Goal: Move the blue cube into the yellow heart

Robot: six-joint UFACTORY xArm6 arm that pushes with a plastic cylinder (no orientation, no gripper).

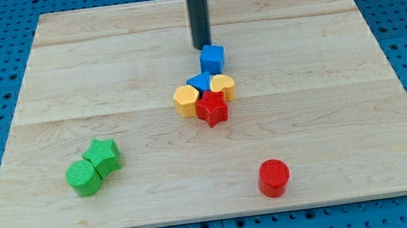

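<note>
Red cylinder (274, 178) sits nearest, close to the wooden board's (351, 49) bottom edge. Green cylinder (83, 178) touches green star (103, 155) at lower left. No jaws: my tip (202, 47) grips nothing and sits just above-left of the blue cube (212, 57). Below: blue triangle (200, 82), yellow heart (223, 87), yellow hexagon (186, 100), red star (212, 108), bunched. Right side open.

My tip (202, 46) touching blue cube (212, 57) at its 11 o'clock; yellow heart (223, 87) just beyond at cube's 6 o'clock.

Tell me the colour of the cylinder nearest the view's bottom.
Red: the cylinder, seen in the camera view.
</note>
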